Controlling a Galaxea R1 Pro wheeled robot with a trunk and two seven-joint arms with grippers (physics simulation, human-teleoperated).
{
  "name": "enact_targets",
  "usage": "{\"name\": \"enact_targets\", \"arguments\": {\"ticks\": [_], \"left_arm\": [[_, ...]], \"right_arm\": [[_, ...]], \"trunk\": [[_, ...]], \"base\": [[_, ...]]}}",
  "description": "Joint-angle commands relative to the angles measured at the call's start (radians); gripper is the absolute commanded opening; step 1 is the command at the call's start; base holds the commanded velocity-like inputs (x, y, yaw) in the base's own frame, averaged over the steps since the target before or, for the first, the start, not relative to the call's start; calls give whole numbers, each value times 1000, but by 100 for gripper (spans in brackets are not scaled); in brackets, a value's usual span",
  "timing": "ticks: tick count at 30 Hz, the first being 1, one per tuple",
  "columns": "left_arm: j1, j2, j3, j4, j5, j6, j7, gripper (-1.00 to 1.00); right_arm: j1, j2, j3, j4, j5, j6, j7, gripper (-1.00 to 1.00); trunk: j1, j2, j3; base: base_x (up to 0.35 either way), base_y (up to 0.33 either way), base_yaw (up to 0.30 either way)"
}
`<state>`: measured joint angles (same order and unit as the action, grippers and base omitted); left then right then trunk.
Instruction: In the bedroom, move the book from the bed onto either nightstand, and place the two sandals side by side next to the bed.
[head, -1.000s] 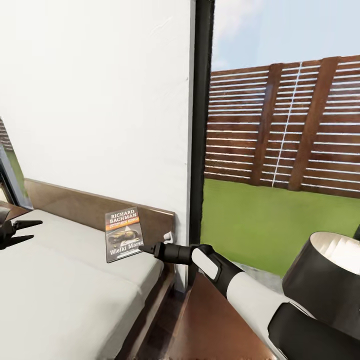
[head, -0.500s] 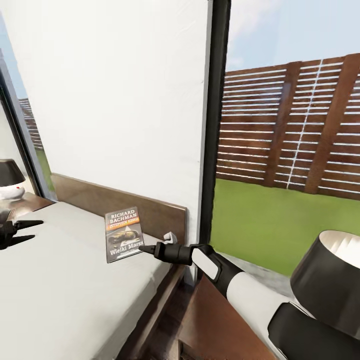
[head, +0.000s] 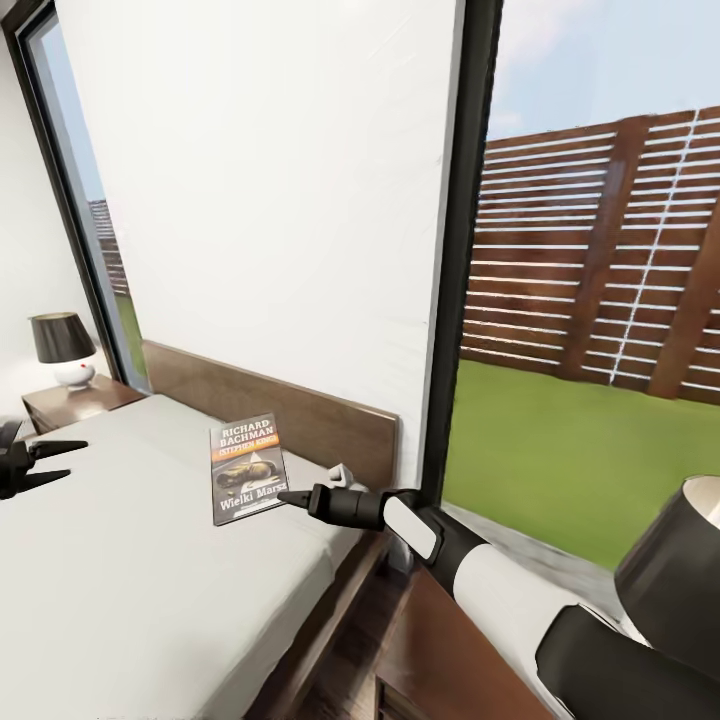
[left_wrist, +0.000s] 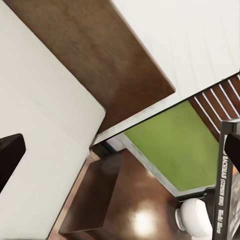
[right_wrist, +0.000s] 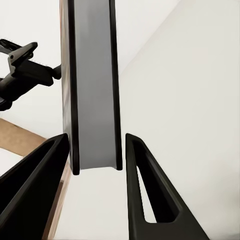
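While right end effector (head: 283, 497) grips book (head: 248, 468), grey bed (head: 120, 560) below.

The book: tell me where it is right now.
In the head view, the book is upright above the bed, clamped in the right gripper, before the headboard.

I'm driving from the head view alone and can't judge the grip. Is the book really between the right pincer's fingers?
Observer: Yes. In the right wrist view the book's lower edge stands between the right pincer's two fingers, one at each cover.
Operator: Is there room on the near nightstand, under that lampshade?
Observer: In the left wrist view the lamp's white base stands on the nightstand, with bare glossy top beside it.
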<state>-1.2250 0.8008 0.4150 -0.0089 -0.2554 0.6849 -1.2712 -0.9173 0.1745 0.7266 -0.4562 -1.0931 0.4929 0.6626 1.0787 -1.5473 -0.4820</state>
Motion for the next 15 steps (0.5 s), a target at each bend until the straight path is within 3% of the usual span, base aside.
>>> {"name": "enact_targets", "arguments": {"ticks": [1,15], "left_arm": [[-1,0,8,0,-10,10,-4,100],[-1,0,8,0,-10,12,-4,100]], "right_arm": [[-2,0,2,1,-13,6,2,-100],[-2,0,3,0,-14,6,2,-100]], "trunk": [[0,-1,-1],[0,-1,-1]], "base": [[-1,-1,185],[-17,-23,188]]}}
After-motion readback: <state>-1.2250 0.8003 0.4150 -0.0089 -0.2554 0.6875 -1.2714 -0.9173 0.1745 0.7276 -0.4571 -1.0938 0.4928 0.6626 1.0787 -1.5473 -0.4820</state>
